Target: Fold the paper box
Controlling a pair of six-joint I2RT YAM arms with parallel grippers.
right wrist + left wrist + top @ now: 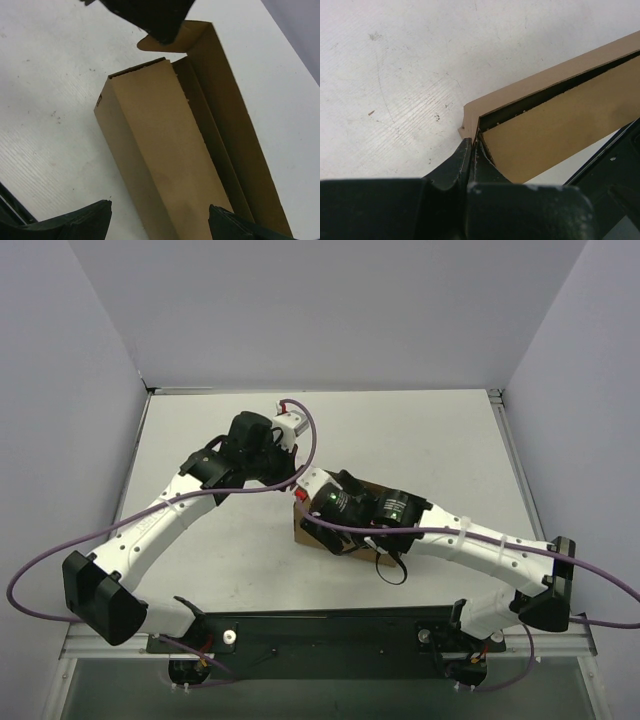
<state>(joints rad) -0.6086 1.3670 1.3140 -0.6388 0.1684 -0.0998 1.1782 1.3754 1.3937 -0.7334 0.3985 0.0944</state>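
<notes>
The paper box (312,533) is a long brown cardboard box lying on the white table, partly hidden under both grippers in the top view. In the right wrist view the paper box (165,150) shows a closed top panel, an open channel along its right side and a rounded tab at the far end. My left gripper (471,146) is shut, its tips pinching the thin wall at the box's end corner (470,117). Its dark fingers (150,15) sit over that far end. My right gripper (160,222) is open, a finger on each side of the box, touching nothing.
The white table (420,440) is walled in grey on three sides. A purple cable (310,440) loops over the left arm and another trails off the right arm. The black base rail (330,628) runs along the near edge.
</notes>
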